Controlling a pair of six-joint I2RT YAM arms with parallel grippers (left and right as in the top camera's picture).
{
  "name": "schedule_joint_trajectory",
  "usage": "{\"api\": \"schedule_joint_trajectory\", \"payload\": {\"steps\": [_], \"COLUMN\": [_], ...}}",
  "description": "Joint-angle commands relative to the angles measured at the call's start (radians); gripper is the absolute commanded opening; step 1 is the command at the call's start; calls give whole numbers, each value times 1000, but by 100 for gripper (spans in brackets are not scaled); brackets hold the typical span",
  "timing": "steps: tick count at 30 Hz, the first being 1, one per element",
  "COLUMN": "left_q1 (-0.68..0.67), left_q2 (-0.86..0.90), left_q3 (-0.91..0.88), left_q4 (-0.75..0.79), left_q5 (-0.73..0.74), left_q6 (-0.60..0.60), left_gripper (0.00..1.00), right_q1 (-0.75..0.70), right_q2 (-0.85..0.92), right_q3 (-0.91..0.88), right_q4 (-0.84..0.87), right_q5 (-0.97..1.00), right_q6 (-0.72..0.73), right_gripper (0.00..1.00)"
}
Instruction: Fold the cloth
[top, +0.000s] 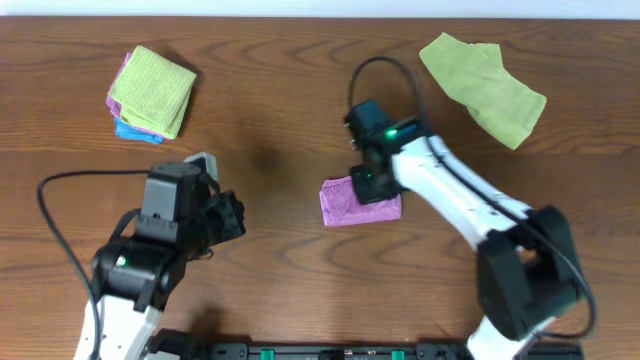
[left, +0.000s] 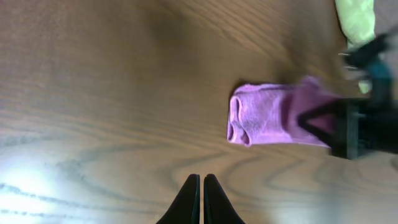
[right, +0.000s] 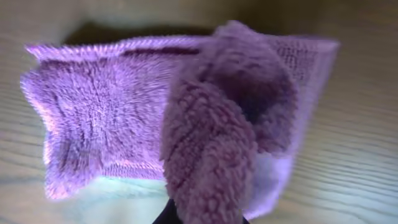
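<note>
The purple cloth (top: 345, 202) lies folded into a small rectangle at the table's middle. My right gripper (top: 372, 185) is down on its right part and is shut on a bunched fold of it; in the right wrist view the pinched fold (right: 214, 155) rises over the fingertips and hides them, with the flat rest of the cloth (right: 106, 124) behind. The left wrist view shows the cloth (left: 273, 115) with the right gripper at its far end. My left gripper (left: 202, 186) is shut and empty, above bare wood left of the cloth (top: 232, 215).
A stack of folded cloths, light green on top of pink and blue (top: 152, 92), sits at the back left. A loose light green cloth (top: 485, 85) lies at the back right. Wooden tabletop (top: 270, 120) between them.
</note>
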Motion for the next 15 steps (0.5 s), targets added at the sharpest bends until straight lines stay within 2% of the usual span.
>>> {"api": "schedule_joint_trajectory", "payload": {"steps": [1,2,4,5,6,7,9,12,15], "left_q1": [3,3,3,3,3,3,3,3,3], "left_q2": [-47,-56,-66,-67,-67,-67,-67,-67,-66], "left_q3": [19,19,19,19,19,19,19,19,19], "left_q4": [-25,-32,-44,-47,-47,-47,-45,-45,-51], "left_q5": [11,11,10,11,11,11,6,2,-9], "left_q6": [19,23,26,26,26,26,26,26,45], "left_gripper": [6,6,6,6,5,5,6,6,6], "right_q1": [26,31,33,33,35,37,42,37,15], "right_q2": [58,68,82,87,87,88,87,87,84], "right_q3": [8,8,8,8,8,8,8,8,27], "right_q4": [5,6,13,19,30,41,75,152,211], "right_q5": [34,34,28,13,-31,-81,-210,-432,-612], "right_q6": [34,34,49,56,56,55,55,55,55], "right_gripper": [2,2,10,21,37,48,58,61,60]}}
